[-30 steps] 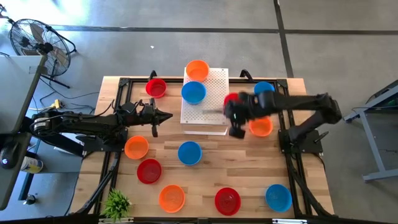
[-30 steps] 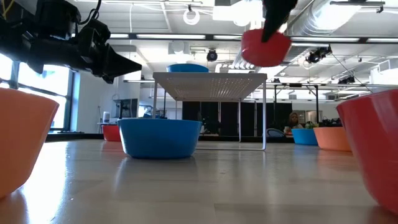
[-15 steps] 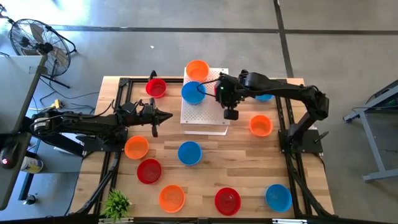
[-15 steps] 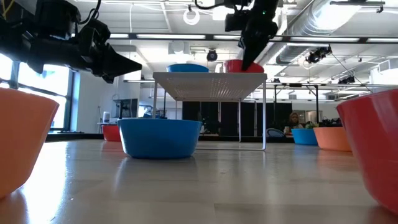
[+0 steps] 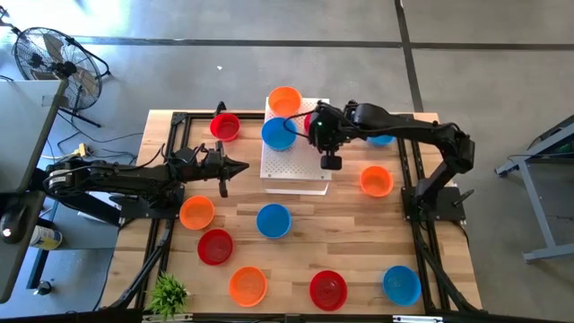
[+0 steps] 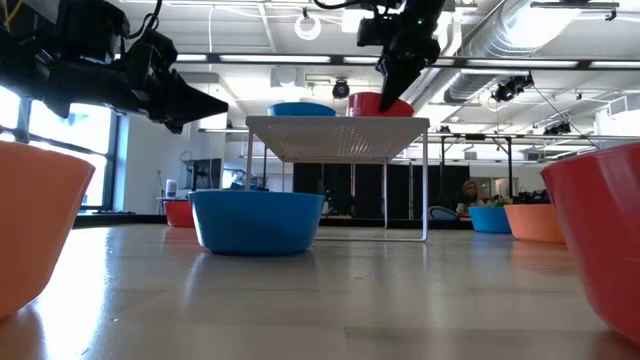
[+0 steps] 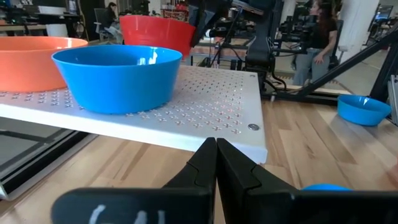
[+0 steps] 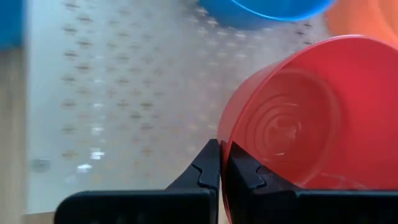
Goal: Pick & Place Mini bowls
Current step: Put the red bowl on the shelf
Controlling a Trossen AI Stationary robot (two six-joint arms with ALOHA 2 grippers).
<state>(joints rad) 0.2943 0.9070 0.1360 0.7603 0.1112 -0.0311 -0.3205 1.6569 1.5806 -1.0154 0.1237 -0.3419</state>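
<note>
**Release hazard: red bowl pinched by its rim over the white board**

You have the right gripper (image 5: 321,135) above the white perforated board (image 5: 296,170), its jaws closed tight on the near rim of a red mini bowl (image 8: 298,118). In the low view the bowl sits at the board's top surface, but you cannot tell whether its base is fully down. It lies just right of a blue bowl (image 5: 279,133), with an orange bowl (image 5: 284,100) on the far edge of the board.

Judged risks from here:

- **Tipping.** The right wrist view shows the bowl tilted. If the jaws open before the base is flat, expect the bowl to rock or roll off the right edge onto the table (image 5: 296,242).
- **Collision.** The blue bowl is just beside it. A leftward drift of the arm would likely push that bowl or wedge the two rims together.
- **Dragging.** The jaws grip a thin wall. If you withdraw sideways instead of upward, a jaw may catch the rim and pull the bowl with it.

The left gripper (image 5: 240,167) waits with jaws fully closed and empty, hovering left of the board. The remaining bowls stay scattered across the table.
</note>
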